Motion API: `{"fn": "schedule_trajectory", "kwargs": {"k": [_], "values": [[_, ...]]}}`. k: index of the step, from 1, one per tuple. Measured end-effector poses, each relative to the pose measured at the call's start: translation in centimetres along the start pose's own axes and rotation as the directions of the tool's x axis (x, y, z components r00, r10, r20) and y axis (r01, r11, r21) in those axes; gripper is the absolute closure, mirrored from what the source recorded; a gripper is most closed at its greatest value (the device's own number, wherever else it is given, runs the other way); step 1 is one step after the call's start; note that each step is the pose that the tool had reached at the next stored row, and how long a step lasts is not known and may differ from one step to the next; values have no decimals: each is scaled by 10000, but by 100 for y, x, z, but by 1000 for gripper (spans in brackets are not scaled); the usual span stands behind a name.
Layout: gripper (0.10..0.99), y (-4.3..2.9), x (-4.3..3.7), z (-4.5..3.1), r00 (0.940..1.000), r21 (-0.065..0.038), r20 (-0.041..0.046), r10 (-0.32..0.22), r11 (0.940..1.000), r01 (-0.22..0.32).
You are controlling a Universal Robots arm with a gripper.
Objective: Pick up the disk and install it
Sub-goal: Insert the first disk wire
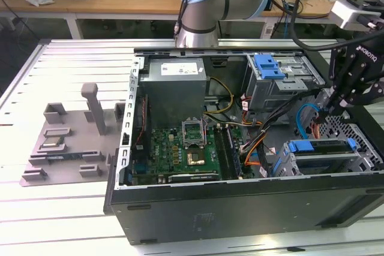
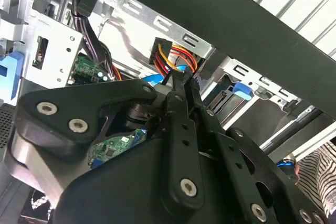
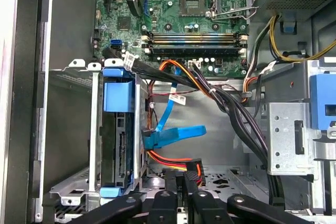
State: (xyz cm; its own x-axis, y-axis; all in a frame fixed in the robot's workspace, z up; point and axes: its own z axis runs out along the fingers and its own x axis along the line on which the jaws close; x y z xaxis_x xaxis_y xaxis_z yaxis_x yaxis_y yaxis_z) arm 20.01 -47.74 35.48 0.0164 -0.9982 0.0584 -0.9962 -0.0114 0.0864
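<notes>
At the exterior view's left, a grey tray (image 1: 36, 175) with small parts in its pockets lies on the slatted metal table (image 1: 36, 220), just beside the open computer case (image 1: 210, 208). Inside the case, the grey power supply box (image 1: 177, 82) stands at the far left corner, and the green main board (image 1: 174, 148) lies nearer, below it. Bundles of black, orange and yellow cables (image 1: 252, 142) run from the board towards the right. At the far right of the case, an empty blue caddy (image 1: 268, 66) sits on top of a metal bay.

The disk (image 1: 324, 148) is at the near right corner of the case, inside the metal drive cage (image 1: 360, 163), with the blue ends of its bracket showing at both sides. In the first wrist view the disk (image 3: 123, 150) is seen edge-on in that cage (image 3: 94, 129), its blue bracket (image 3: 118, 96) at the end nearest the board (image 3: 173, 19).

The black gripper (image 1: 321, 118) hangs just beyond the cage at the exterior view's right, apart from the disk. In both wrist views its fingers are drawn close together but not fully shut. Their tips are at a black plug with red, yellow and orange wires (image 3: 193, 167); whether they pinch it I cannot tell. A flat blue cable (image 3: 176, 134) lies loose between the cage and the plug
</notes>
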Motion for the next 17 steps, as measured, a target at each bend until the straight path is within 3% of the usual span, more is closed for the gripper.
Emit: {"fn": "schedule_trajectory", "kwargs": {"k": [5, 7, 10, 13, 17], "values": [[918, 17, 8, 2, 10000, 1, -2, 2, 10000, -2], [918, 73, 101, 17, 10000, 5, -7, 1, 10000, -1], [918, 94, 215, 29, 10000, 5, -17, 2, 10000, -2], [918, 95, 417, 57, 10000, 5, -45, 4, 10000, -4], [918, 101, 439, 129, 10000, 5, -57, 4, 10000, -4]]}}
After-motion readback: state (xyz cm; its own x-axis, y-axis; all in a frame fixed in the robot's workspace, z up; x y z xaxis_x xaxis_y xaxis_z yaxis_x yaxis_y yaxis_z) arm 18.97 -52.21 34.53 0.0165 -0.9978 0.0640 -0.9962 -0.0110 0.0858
